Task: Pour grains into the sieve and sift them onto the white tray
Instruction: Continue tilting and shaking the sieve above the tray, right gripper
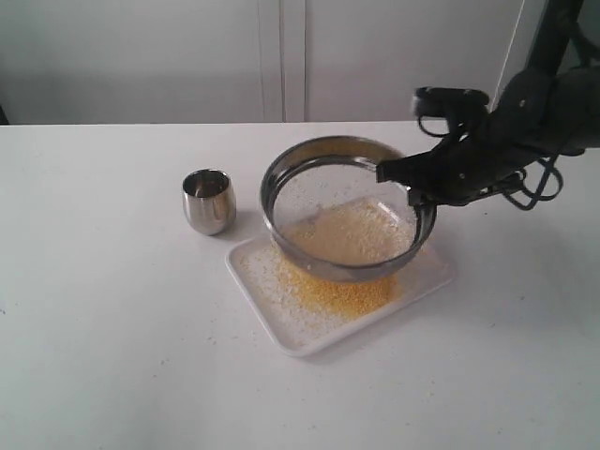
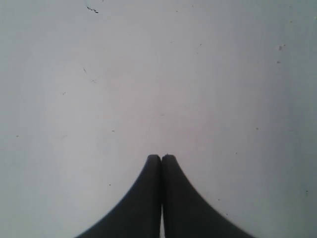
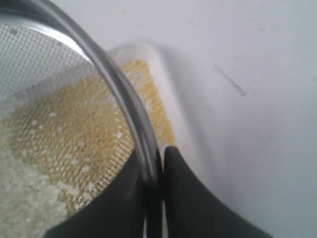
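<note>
Right gripper is pinching the light, rigid sieve by its steel rim, likely slippery; left gripper is sitting closed, empty.

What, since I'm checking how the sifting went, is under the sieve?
The white tray lies under the sieve, with yellow grains spread on it. The tray's stretch directly below the mesh is largely hidden by the sieve and the pale grains left inside.
</note>
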